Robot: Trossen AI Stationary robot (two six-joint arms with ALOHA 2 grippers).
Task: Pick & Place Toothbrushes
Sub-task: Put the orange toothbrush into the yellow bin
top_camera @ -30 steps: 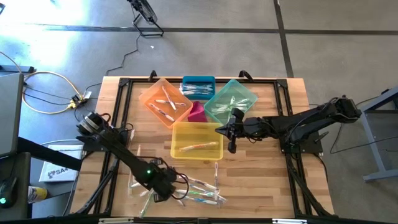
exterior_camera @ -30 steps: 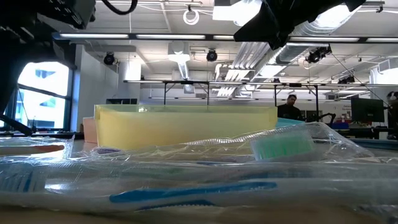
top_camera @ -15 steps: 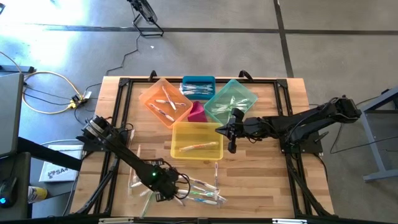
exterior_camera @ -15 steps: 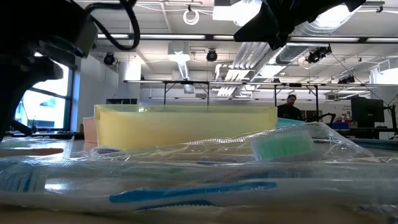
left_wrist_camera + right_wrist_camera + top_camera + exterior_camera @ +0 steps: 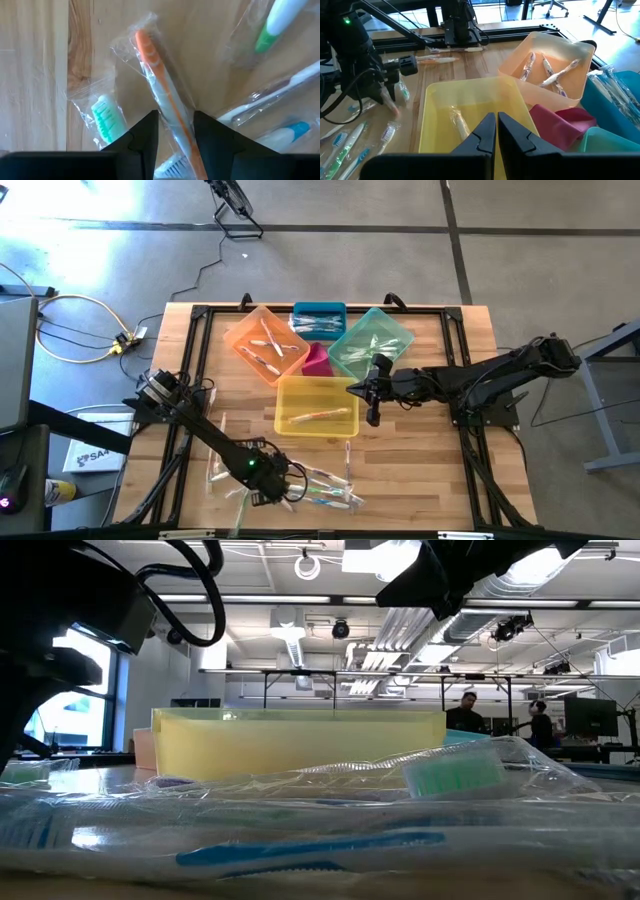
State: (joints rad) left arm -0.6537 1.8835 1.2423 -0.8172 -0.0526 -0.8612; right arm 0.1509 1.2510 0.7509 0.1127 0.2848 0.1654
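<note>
While the right hand [image 5: 372, 418] stays pressed together, the left hand [image 5: 175, 131] has lowered, part open over an orange toothbrush [image 5: 162, 95].

Five bins [image 5: 316, 406] — two arms [image 5: 470, 380]

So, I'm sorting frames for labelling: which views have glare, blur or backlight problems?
Low view: the nearest wrapped toothbrushes are soft and their wrappers shine; the arm by the bright window is a dark shape. High view: glare on the floor, upper left. Left wrist view: sharp on the orange toothbrush.
</note>
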